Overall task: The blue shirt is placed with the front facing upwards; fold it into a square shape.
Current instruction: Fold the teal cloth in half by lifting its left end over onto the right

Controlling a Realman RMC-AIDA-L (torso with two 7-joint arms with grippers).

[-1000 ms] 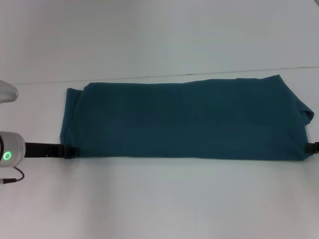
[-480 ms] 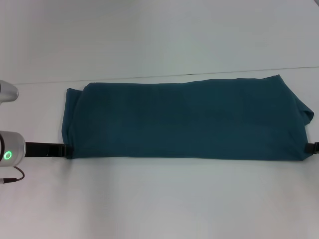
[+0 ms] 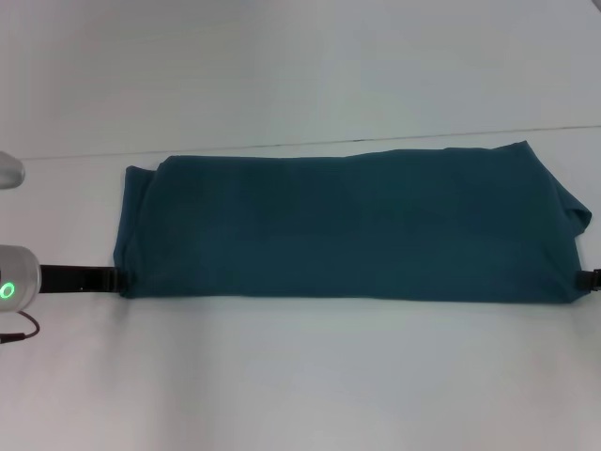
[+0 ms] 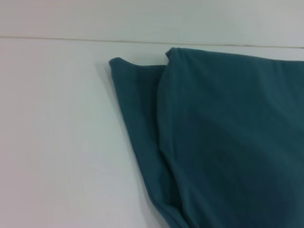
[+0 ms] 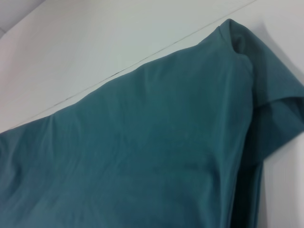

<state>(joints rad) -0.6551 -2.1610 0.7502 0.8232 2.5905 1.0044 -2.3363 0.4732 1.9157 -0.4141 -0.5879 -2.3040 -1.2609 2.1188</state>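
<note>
One long teal band — the blue shirt (image 3: 347,225) — folded lengthwise.

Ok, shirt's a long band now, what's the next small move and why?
Probably pull the band by both near corners toward the front. The blue shirt lies as a long flat band on the table, far wider than deep, with the left claw and right claw at its near corners.

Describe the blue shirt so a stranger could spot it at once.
On the white table, a long dark teal band of cloth spans nearly the whole width: the blue shirt, folded lengthwise. The left gripper and right gripper sit at its near corners. It is the only cloth there, showing no print.
</note>
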